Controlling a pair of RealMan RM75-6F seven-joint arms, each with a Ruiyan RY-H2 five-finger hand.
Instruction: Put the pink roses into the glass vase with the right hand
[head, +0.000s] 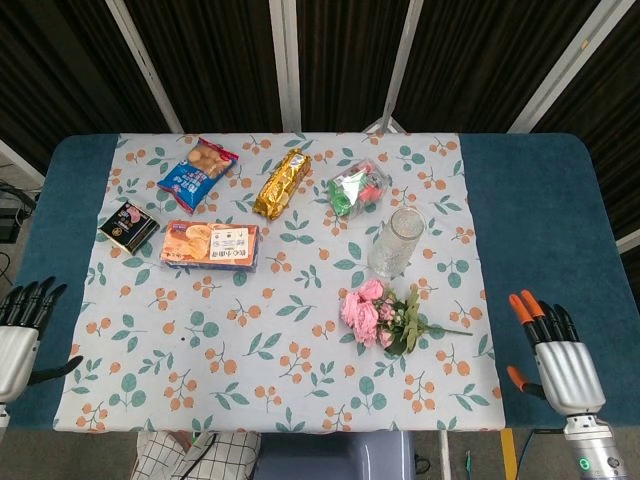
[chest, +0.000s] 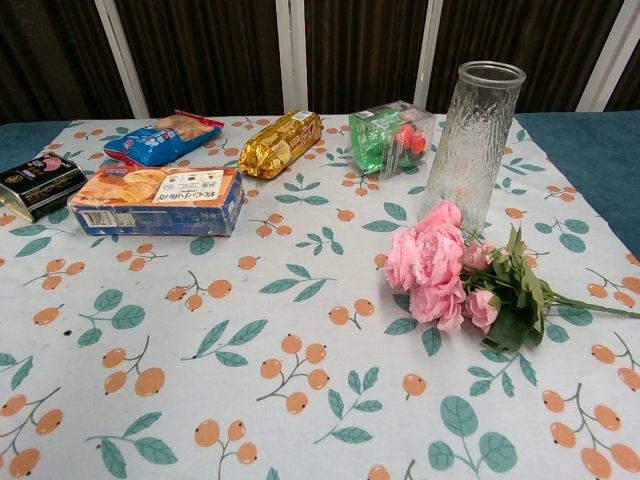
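The roses (head: 378, 314) lie flat just in front of the upright vase (head: 396, 242), stem pointing toward the right hand (head: 561, 369) — the nearer one, fingers spread and empty, well apart. The left hand (head: 16, 340) holds nothing.

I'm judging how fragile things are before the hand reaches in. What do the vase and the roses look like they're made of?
The vase looks like clear glass with a textured, ribbed wall; the cloth pattern shows through it. The roses look artificial, likely fabric petals with stiff plastic leaves, though the pictures cannot rule out real flowers.
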